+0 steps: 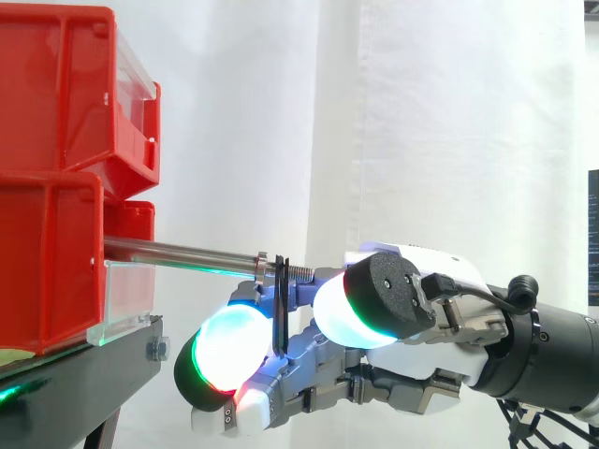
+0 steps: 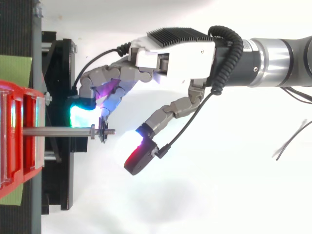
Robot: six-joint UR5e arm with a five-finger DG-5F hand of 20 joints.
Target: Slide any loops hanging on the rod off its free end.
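Nearest the side camera is the hand's (image 1: 412,267) thumb, its thick pad (image 1: 348,313) glowing white and cyan just past the free end of the rod (image 1: 178,253) and a little below it. From above, the thumb stands spread well away from the other fingers (image 2: 105,80), which are loosely bent, so the hand is open and clasps nothing. Next back comes the rod itself, a bare metal bar that sticks out level from the red bins (image 1: 56,187) towards the arm and ends in a short threaded tip. A thin black loop (image 1: 281,313) hangs on it close to that tip, just outboard of a small nut (image 2: 91,130), and drops straight down in front of the fingers. Behind and below the rod, a fingertip (image 1: 229,348) glows white, green and red on the bins' side of the loop. From above, another fingertip lit blue lies close against the loop's far side; whether it touches is not clear. The bins are stacked on a black stand (image 1: 84,374) at the left, with the white curtain (image 1: 449,112) hanging farthest back.
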